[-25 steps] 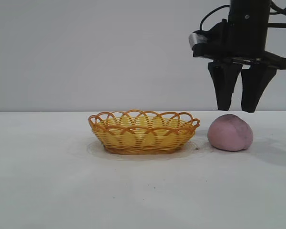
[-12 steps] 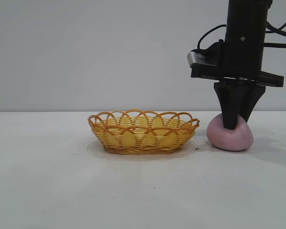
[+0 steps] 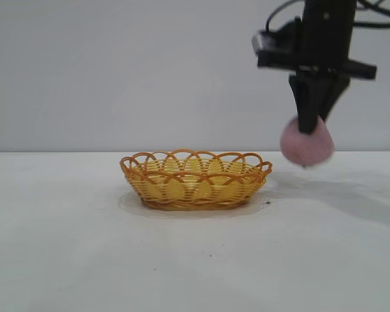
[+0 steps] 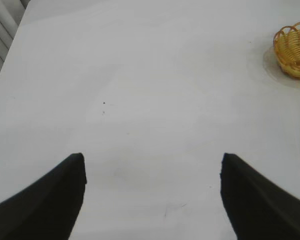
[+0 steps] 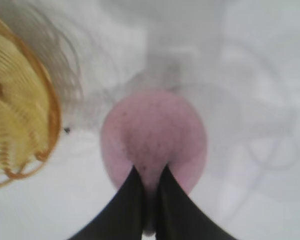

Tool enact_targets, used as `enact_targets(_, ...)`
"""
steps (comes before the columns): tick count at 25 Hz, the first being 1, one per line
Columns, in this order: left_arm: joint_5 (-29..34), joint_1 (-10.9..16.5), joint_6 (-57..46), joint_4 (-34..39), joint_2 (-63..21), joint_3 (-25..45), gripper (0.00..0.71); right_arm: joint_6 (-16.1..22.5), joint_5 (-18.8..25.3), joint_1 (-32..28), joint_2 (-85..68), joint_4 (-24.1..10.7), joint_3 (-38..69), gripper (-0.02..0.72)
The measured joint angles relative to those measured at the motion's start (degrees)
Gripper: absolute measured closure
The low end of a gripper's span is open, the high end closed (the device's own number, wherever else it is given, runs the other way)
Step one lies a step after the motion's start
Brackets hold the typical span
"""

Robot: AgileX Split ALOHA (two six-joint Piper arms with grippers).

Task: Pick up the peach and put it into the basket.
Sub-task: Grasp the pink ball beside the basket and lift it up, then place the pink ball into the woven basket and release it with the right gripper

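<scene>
The dusty pink peach (image 3: 307,147) hangs in the air, clear of the table, to the right of the basket (image 3: 195,178). My right gripper (image 3: 311,125) is shut on the peach, pinching its top. In the right wrist view the peach (image 5: 155,135) sits at the gripper (image 5: 150,172), with the basket (image 5: 17,125) off to one side. The yellow-orange woven basket stands on the table with nothing in it. My left gripper (image 4: 152,162) is open and empty over bare table, far from the basket (image 4: 295,47).
The white table (image 3: 195,260) spreads around the basket. A small dark speck (image 3: 268,202) lies just right of the basket.
My right gripper came down onto the peach, shut on it, and has lifted it off the table. The basket has not moved.
</scene>
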Motion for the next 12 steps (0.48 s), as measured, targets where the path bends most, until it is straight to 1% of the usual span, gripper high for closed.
enact_targets(3,0.00,0.00,0.00,0.00,0.00,0.00,0.217,-0.08,0.00,0.32,-0.11,2.11,-2.25,0.703)
enact_targets(6,0.00,0.00,0.00,0.00,0.00,0.00,0.217,-0.08,0.55,2.03,-0.11,2.47,-2.25,0.703)
enact_targets(12,0.00,0.00,0.00,0.00,0.00,0.00,0.217,-0.08,0.78,9.75,-0.11,2.47,-2.25,0.703)
